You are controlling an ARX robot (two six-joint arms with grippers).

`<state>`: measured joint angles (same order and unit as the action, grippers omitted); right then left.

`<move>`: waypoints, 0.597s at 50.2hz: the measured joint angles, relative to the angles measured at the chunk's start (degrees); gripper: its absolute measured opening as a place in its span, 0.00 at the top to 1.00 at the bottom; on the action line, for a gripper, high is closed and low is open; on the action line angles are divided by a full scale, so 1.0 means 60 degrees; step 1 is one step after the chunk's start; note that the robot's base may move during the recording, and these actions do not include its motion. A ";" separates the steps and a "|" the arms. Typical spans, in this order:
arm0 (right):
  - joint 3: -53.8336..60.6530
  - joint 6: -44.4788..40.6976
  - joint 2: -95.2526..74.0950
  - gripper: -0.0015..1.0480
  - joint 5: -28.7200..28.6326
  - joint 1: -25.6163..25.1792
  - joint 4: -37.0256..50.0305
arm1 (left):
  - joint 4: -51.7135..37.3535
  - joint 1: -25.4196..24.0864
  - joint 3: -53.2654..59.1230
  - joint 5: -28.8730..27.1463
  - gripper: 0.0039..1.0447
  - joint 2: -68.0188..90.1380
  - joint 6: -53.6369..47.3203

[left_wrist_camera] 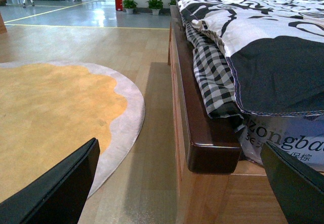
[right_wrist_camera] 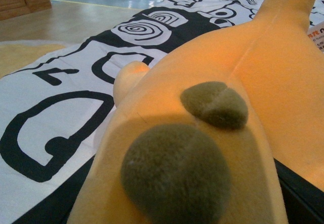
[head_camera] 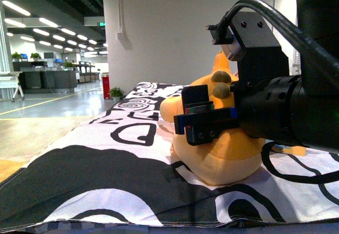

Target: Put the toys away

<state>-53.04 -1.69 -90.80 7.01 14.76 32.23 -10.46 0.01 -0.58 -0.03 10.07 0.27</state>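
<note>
One round orange-yellow plush animal mid black-and-white quilt; my right gripper at it for grabbing, can't tell closure; left gripper spread.

Plush: orange-yellow with olive-brown patches. Cover: white with bold black swirls and loops. Sheet under it: black-and-white check. Bed frame: glossy dark brown. Rug beside the bed frame: ochre, pale grey rim.
</note>
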 joint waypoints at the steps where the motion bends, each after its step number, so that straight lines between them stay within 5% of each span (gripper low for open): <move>1: 0.0047 0.0015 0.0047 0.32 -0.0018 0.0000 0.0011 | 0.0000 0.0000 0.0000 0.0000 0.05 0.0000 0.0000; 21: 0.0266 0.0674 0.0838 0.81 -0.0419 -0.0117 -0.0222 | 0.0000 0.0000 0.0000 0.0000 0.05 0.0000 0.0000; 30: 0.0237 0.1038 0.1377 0.83 -0.0754 -0.0393 -0.0470 | 0.0000 0.0000 0.0000 0.0000 0.05 0.0000 0.0000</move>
<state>-51.62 4.54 -82.54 2.48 12.40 29.41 -10.46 0.01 -0.58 -0.03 10.07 0.27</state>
